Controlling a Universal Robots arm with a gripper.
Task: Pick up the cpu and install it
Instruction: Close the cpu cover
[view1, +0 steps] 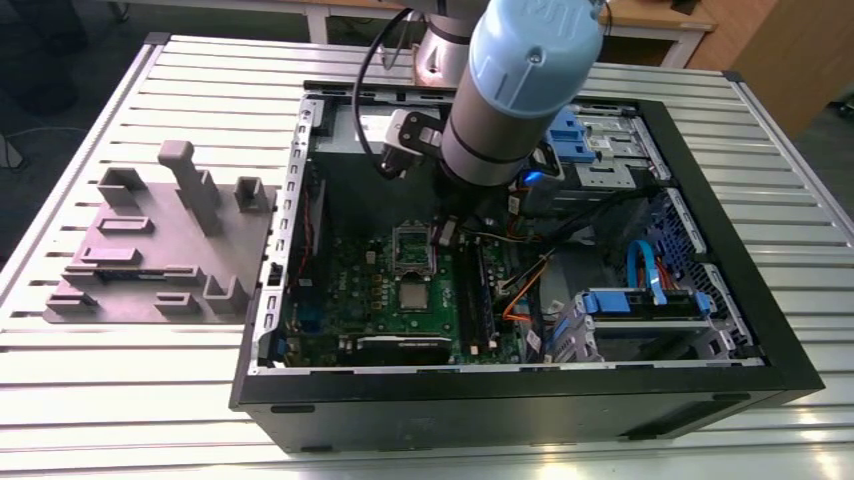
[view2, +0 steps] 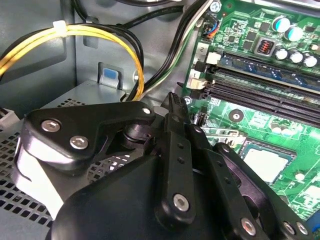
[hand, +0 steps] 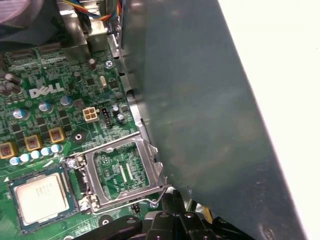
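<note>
One arm: the robot arm (view1: 521, 90) reaches down into the open computer case (view1: 727, 250), which lies on its side on the slatted desk (view1: 134, 420).
Gripper: low over the board, and in both wrist views the gripper (view2: 175, 107) (hand: 169, 195) looks clenched, tips together with nothing between them.
Cpu: there it is, the cpu (hand: 40, 197) (view2: 267, 162) (view1: 416, 293), lying flat in its socket on the green motherboard (hand: 45, 100), silver top up and uncovered.
Gap: the gripper is near the cpu but clear of it, no contact.
Socket frame: the metal socket frame (hand: 122, 172) (view1: 414, 248) is flipped open and lies just beside the cpu, between the cpu and the gripper's tips in the first wrist view.
Memory slots: long black memory slots (view2: 260, 92) run across the board past the socket.
Cables: a yellow cable bundle (view2: 100, 32) loops over the grey metal beside the board.
Outside the case: a grey fixture block (view1: 160, 250) with upright posts sits on the desk at the exterior view's left, well apart from the arm.
</note>
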